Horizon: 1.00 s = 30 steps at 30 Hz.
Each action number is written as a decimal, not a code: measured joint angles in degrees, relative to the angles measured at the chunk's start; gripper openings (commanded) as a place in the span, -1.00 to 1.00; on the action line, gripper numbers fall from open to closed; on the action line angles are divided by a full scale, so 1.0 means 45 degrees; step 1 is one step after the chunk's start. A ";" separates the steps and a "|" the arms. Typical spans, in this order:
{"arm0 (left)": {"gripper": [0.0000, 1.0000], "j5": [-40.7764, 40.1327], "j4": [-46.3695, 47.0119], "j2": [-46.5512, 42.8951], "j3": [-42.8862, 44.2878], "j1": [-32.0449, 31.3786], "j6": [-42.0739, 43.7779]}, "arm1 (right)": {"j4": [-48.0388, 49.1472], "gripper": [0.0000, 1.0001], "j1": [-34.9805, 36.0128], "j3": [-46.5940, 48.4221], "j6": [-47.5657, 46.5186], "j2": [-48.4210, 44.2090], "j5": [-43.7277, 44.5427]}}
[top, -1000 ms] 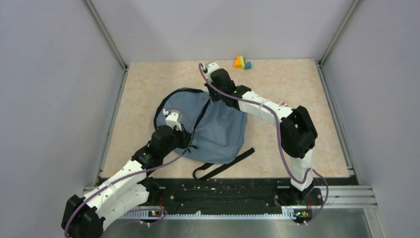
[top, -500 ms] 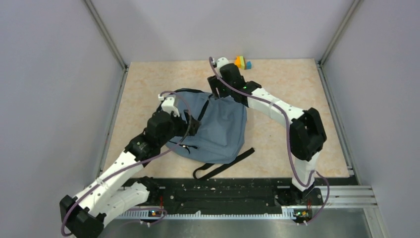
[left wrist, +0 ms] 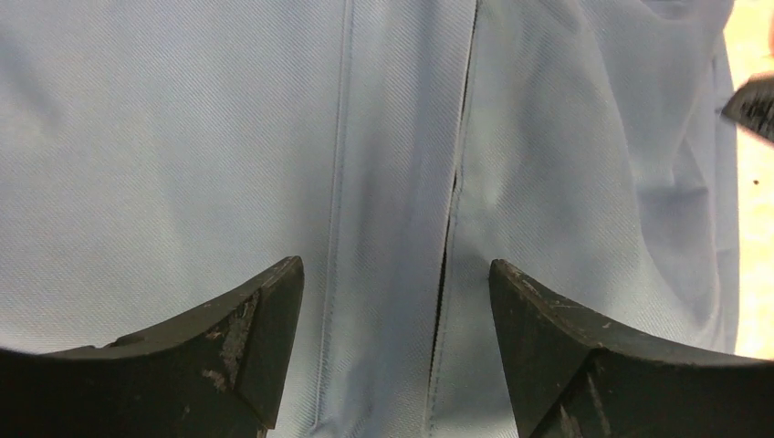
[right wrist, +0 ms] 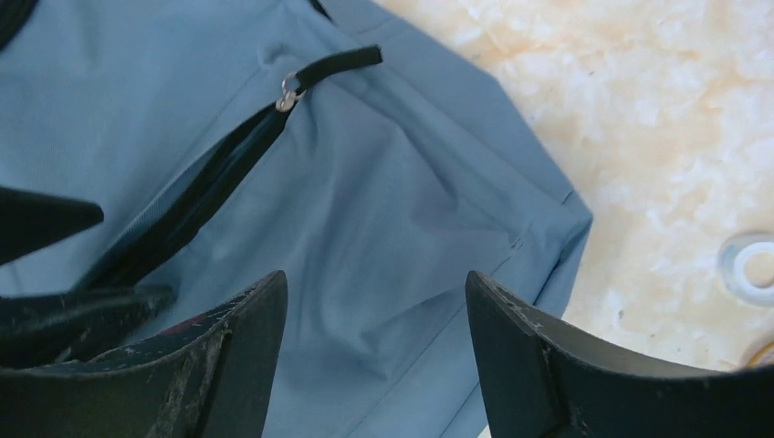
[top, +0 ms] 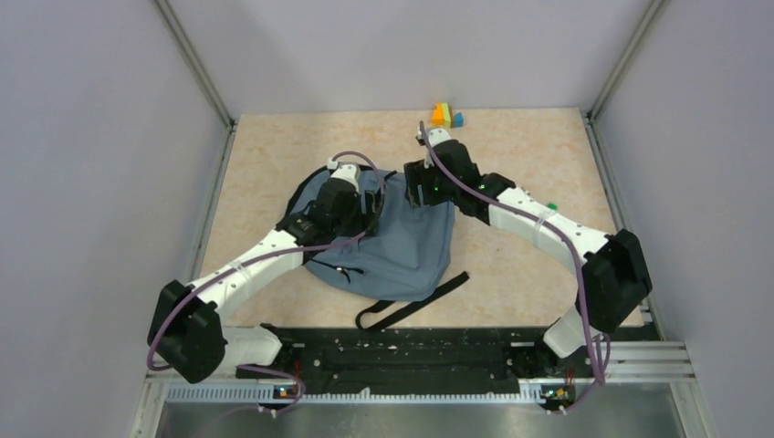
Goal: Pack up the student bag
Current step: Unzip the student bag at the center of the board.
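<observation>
The student bag (top: 411,242) lies flat mid-table, dusty blue with a black strap (top: 415,306) trailing toward the near edge. My left gripper (top: 372,203) hovers over the bag's upper part, jaws open. In the left wrist view the left gripper (left wrist: 394,274) holds nothing, and a dark seam (left wrist: 454,205) runs under it. My right gripper (top: 413,190) stands open at the bag's far right corner. Under the right gripper (right wrist: 374,283) is bare blue fabric. A zipper pull (right wrist: 290,91) lies at the end of a partly open dark zipper (right wrist: 196,201).
Orange, yellow and blue blocks (top: 447,115) sit by the far wall. A small green piece (top: 550,206) shows beside the right forearm. A white ring (right wrist: 748,263) lies on the table next to the bag's corner. Grey walls enclose the table on three sides.
Both grippers went from shut to open. The left arm reached farther and rightward over the bag. The right gripper shifted right and nearer, to the bag's far right corner.
</observation>
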 measured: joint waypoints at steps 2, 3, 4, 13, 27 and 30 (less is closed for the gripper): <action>0.47 -0.0262 0.0005 0.0136 0.0092 0.0000 0.0151 | -0.0112 0.40 0.0155 -0.0243 0.0175 -0.0053 -0.0029; 0.44 -0.0379 0.0005 0.0155 0.0131 0.0000 0.0189 | -0.0151 0.40 0.0267 -0.0325 0.0223 -0.0063 -0.0049; 0.42 -0.0539 0.0010 0.0165 0.0170 0.0000 0.0238 | -0.0170 0.40 0.0408 -0.0369 0.0311 -0.0073 -0.0073; 0.09 -0.1530 0.0019 0.0165 0.0199 0.0039 0.0374 | 0.0039 0.42 0.1632 -0.0374 0.0656 -0.0010 -0.0350; -1.00 -0.2025 0.0083 0.0180 0.0165 0.0131 0.0287 | -0.0447 -1.00 0.2293 0.0651 0.0525 0.1977 0.0758; -1.00 -0.2283 0.0160 0.0078 -0.0019 0.0243 0.0117 | -0.0675 -1.00 0.2225 0.0903 0.0442 0.2016 0.0865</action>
